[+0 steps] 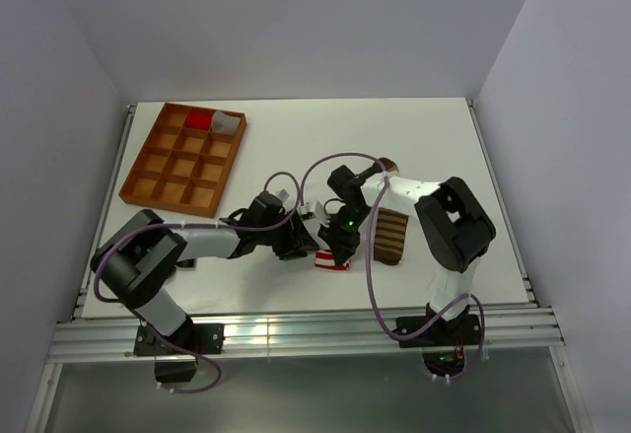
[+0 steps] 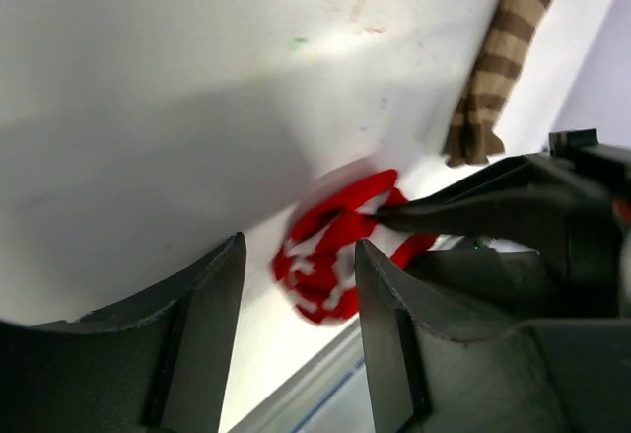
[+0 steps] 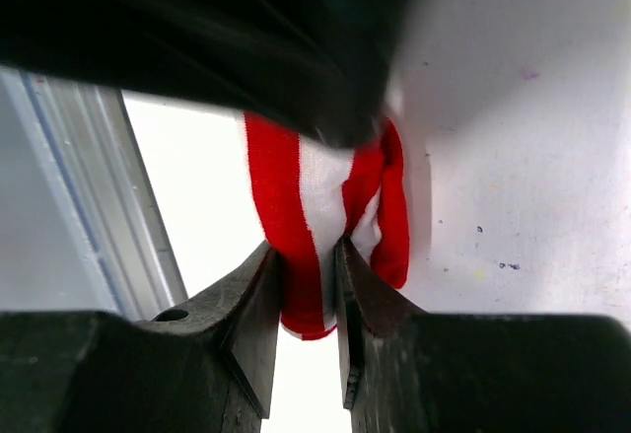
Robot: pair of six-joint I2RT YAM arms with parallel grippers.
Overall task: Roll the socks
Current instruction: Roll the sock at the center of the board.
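So the red-and-white sock (image 1: 332, 261) is sitting near the front edge of the table (image 1: 296, 137), roughly 6 o'clock from the table's middle in the top view. It's looking scrunched into a loose bundle, not lying flat.

The right gripper (image 3: 308, 255) is pinching it. In its own wrist view both fingers are squeezing a fold of the striped fabric, jaws clamped right on the cloth.

The left gripper (image 2: 299, 251) is hanging at the sock's 9 o'clock side in the top view. Its jaws are standing apart, and the bundle is showing in the gap just past the tips, not gripped as far as I can tell. From the left wrist view, a pointed finger of the right gripper is touching the bundle from 3 o'clock.

The brown-and-tan sock (image 1: 391, 236) is lying stretched out flat at about 2 o'clock from the red one. It's near it, and the left wrist view is showing a bit of bare table between them.

Way off at the table's 10 o'clock corner an orange-brown tray (image 1: 133, 181) of compartments is sitting, with a red item (image 1: 200, 118) and a white item (image 1: 228, 123) in its far row.
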